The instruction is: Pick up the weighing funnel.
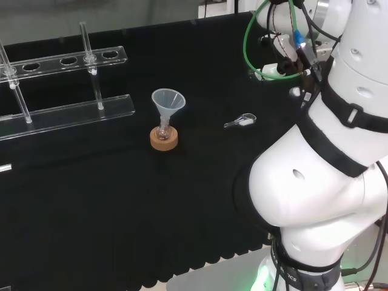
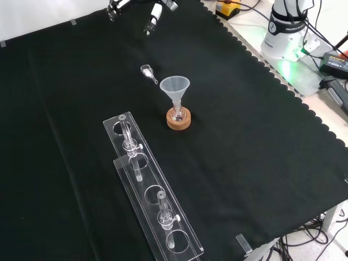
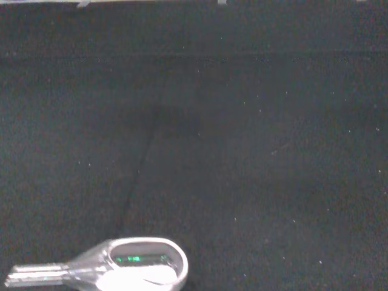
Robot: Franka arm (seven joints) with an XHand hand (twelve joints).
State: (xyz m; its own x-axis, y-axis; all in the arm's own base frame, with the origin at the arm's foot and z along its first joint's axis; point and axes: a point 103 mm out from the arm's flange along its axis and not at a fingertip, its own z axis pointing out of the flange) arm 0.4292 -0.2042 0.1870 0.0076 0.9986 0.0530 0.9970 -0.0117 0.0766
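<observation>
Front view: the hand [image 2: 154,20] hung at 12 o'clock of the weighing funnel [image 2: 148,70], well apart from it, its fingers [image 2: 115,7] spread and holding nothing. The weighing funnel lay on the cloth [image 2: 261,141], stem toward the funnel [image 2: 175,87], near it at 10 o'clock. The funnel stood mouth up in a flask [image 2: 175,113] on a cork ring [image 2: 179,123]. A clear rack [image 2: 142,179] lay at 7 o'clock of the ring. Head view: the weighing funnel [image 1: 240,121] lay at 3 o'clock of the funnel [image 1: 168,102]. Wrist view: the weighing funnel [image 3: 121,267] lay flat, untouched.
</observation>
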